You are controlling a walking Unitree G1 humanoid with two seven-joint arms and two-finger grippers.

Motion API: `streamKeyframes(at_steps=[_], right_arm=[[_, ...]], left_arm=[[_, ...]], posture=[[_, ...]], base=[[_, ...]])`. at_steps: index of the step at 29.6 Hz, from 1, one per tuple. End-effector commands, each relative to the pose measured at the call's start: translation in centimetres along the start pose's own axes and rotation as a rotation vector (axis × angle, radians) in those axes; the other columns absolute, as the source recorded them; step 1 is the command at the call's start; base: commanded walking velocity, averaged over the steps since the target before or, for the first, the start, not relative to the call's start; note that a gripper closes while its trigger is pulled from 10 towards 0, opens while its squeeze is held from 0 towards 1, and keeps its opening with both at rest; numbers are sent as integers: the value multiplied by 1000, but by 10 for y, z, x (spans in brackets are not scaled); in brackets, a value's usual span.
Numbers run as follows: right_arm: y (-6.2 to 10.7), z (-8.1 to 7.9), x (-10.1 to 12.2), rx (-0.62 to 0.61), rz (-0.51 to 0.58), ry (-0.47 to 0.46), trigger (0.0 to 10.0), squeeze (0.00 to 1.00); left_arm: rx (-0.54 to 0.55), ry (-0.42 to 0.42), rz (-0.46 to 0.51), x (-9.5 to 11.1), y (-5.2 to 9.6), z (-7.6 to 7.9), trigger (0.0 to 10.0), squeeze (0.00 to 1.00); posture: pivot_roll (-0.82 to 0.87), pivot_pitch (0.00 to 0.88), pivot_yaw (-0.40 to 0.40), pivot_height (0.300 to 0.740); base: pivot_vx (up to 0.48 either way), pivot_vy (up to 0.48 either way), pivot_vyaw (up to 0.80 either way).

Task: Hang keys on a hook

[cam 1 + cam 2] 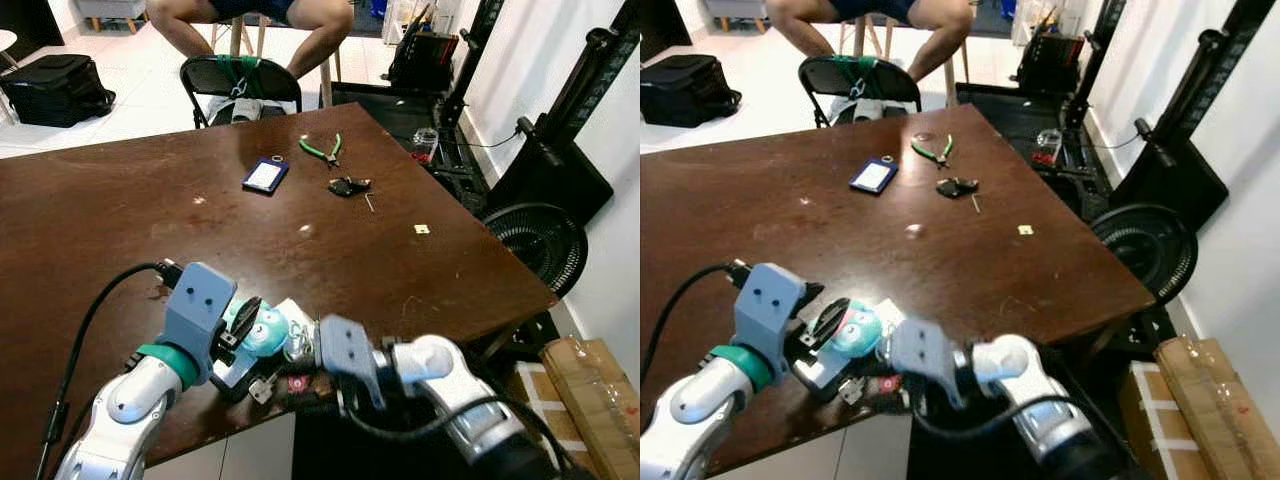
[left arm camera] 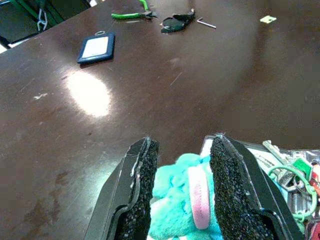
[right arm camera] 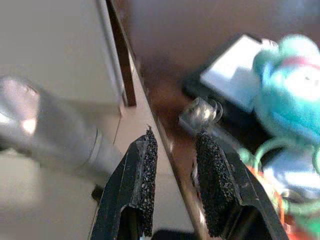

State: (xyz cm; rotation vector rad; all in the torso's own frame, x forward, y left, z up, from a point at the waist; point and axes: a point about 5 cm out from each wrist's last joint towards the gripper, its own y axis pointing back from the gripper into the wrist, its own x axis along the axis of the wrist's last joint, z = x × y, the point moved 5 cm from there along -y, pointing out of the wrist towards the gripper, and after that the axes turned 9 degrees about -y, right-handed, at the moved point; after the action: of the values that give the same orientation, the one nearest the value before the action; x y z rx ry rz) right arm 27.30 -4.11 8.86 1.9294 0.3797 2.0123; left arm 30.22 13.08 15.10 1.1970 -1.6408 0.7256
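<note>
**Near counter edge: left gripper above the plush key bunch**

At the near edge of the dark brown wooden counter (image 1: 300, 240), the left gripper (image 2: 182, 165) hovers open above a teal plush toy (image 2: 175, 200) on a bunch of keys with green rings (image 2: 295, 180). The right gripper (image 3: 175, 160) hangs just beside the edge, fingers slightly apart, holding nothing. Farther off lie a blue card holder (image 1: 265, 175) and green-handled pliers (image 1: 322, 152).

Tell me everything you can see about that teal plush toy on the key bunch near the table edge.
The teal plush toy is a small, fuzzy, rounded figure with a pink band on it. It sits at the near edge of the brown table, below the fingers of the left end effector, which are open. Beside it lie a green ring, metal keys and a white card. The right end effector is close by, at the table's edge.
</note>
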Motion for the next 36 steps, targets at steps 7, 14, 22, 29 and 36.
streamKeyframes(at_steps=[7,14,22,29,36], right_arm=[[16,17,-11,-84,-62,25,10000,0],[27,34,-4,-169,-37,27,10000,0],[33,56,11,-288,57,0,10000,0],[31,55,8,-286,54,-10,10000,0],[18,49,-2,-252,31,-25,10000,0]], left_arm=[[0,-3,-16,-3,1,2,10000,0],[0,-1,-12,-3,-1,1,10000,0],[1,0,-13,-3,-1,1,10000,0],[2,0,-12,-3,-1,1,10000,0],[-2,2,-13,-2,0,2,10000,0]], posture=[[-8,39,51,740],[-11,32,53,740],[-9,26,52,740],[-7,27,54,740],[2,36,55,740]], base=[[0,0,0],[0,0,0],[0,0,0],[0,0,0],[0,0,0]])
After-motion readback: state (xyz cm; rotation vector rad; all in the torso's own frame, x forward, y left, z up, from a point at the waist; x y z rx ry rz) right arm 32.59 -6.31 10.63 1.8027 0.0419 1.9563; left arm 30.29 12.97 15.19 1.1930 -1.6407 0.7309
